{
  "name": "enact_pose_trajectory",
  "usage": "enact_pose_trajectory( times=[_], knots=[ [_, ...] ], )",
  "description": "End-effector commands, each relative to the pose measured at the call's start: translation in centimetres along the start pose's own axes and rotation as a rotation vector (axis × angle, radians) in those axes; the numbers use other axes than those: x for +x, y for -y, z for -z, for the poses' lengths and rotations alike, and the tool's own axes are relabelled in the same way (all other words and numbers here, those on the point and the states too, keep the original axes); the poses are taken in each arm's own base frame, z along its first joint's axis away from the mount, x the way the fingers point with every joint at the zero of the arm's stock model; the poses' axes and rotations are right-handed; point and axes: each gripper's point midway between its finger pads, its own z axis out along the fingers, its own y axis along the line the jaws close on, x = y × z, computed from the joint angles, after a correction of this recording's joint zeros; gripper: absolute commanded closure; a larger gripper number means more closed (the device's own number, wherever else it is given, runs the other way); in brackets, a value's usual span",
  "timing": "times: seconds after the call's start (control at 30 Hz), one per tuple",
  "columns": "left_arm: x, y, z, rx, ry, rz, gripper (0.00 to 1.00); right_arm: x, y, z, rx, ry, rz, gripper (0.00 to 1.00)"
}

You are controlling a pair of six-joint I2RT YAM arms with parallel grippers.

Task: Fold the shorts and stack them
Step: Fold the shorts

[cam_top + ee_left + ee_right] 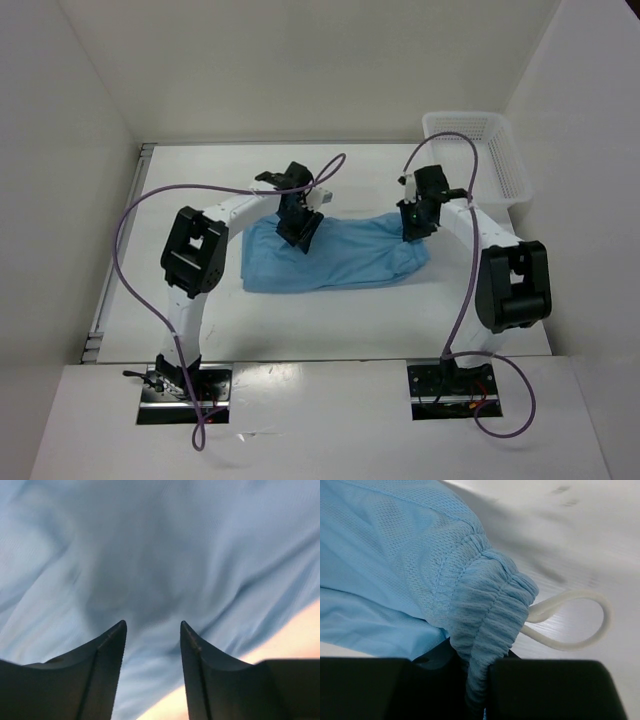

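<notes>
The shorts (345, 260) run left to right. My right gripper (415, 228) pinches the waistband (485, 605) at their right end, and my left gripper (298, 232) hangs spread above their far edge.

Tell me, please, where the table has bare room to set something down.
Bare table lies between the shorts and the near edge, and in a far strip behind them. The middle is crowded: left tool over the shorts, right tool at their waistband. The basket fills the far right corner.

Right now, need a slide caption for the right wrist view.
Right gripper shut on the gathered elastic waistband of light sky-blue mesh fabric shorts, white drawstring loop lying on the white table.
</notes>
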Motion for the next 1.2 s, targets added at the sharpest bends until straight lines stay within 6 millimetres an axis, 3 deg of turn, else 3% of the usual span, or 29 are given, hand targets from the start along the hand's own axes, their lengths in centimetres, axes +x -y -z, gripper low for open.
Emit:
enact_pose_trajectory(
  times=[0.0, 0.07, 0.17, 0.3, 0.4, 0.53, 0.63, 0.73, 0.93, 1.03, 1.17],
  knots=[
    [-2.4, 1.0, 5.2, 0.009, 0.124, -0.026, 0.44, -0.6, 3.5, 4.5, 0.154, 0.011, 0.056, 1.0],
    [-2.4, 0.2, 6.7, -0.011, 0.157, -0.012, 0.38, -1.0, 4.1, 6.1, 0.197, 0.031, 0.076, 1.0],
    [-0.9, -2.0, 6.2, -0.045, 0.138, 0.032, 0.35, -1.4, 5.6, 7.8, 0.278, 0.038, 0.077, 1.0],
    [0.6, -3.7, 3.3, -0.027, 0.084, 0.082, 0.33, -3.5, 7.7, 9.5, 0.393, 0.062, 0.071, 1.0],
    [1.1, -5.0, 1.4, -0.019, 0.048, 0.113, 0.32, -5.2, 8.0, 9.9, 0.408, 0.083, 0.069, 1.0],
    [1.8, -6.4, -1.2, -0.004, -0.001, 0.151, 0.32, -6.5, 8.4, 9.3, 0.426, 0.098, 0.025, 1.0],
    [2.3, -5.6, -2.4, 0.081, -0.027, 0.173, 0.3, -7.2, 8.2, 9.0, 0.415, 0.113, -0.022, 1.0],
    [2.0, -3.1, -2.4, 0.23, -0.02, 0.182, 0.3, -7.6, 5.6, 8.5, 0.388, 0.123, 0.013, 1.0],
    [2.1, -2.1, -4.0, 0.271, -0.061, 0.18, 0.36, -8.5, 0.2, 7.1, 0.316, 0.137, 0.066, 1.0],
    [2.6, -2.5, -4.7, 0.258, -0.085, 0.188, 0.53, -9.4, -1.7, 6.8, 0.312, 0.155, 0.082, 1.0],
    [2.9, -2.8, -5.6, 0.25, -0.108, 0.196, 0.71, -10.4, -6.5, 6.1, 0.261, 0.176, 0.166, 1.0]
  ],
)
